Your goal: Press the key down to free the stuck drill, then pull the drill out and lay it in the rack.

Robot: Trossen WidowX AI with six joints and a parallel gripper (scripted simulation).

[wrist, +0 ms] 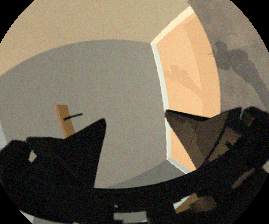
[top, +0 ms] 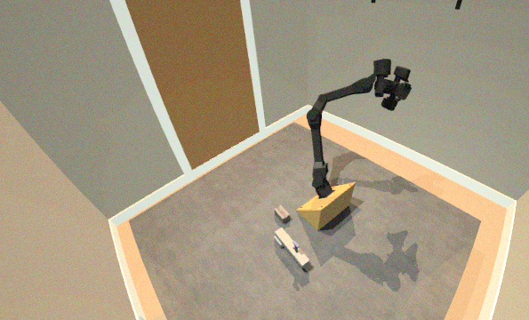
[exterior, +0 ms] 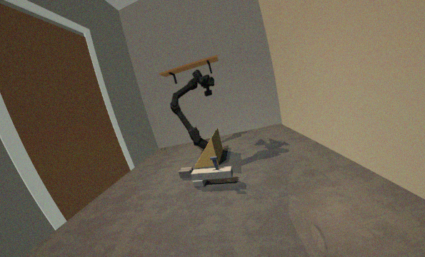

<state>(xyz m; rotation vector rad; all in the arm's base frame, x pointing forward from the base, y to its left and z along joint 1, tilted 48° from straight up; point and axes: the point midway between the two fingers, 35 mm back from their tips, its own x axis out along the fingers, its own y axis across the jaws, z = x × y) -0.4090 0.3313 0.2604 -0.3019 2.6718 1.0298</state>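
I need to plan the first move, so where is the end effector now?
The end effector is raised high, far above the yellow wedge base and the pale blocks on the floor. In the exterior view it hangs open just under the wall shelf.

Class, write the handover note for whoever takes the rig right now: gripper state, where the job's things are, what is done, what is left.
Gripper: open, empty, raised high near the wall, far above the floor pieces.
Drill: upright in the pale block on the floor, in front of the yellow wedge base. A smaller block sits beside it; which part is the key or the rack I cannot tell.
Done: nothing visible.
Left: press the key, pull the drill out, lay it in the rack.
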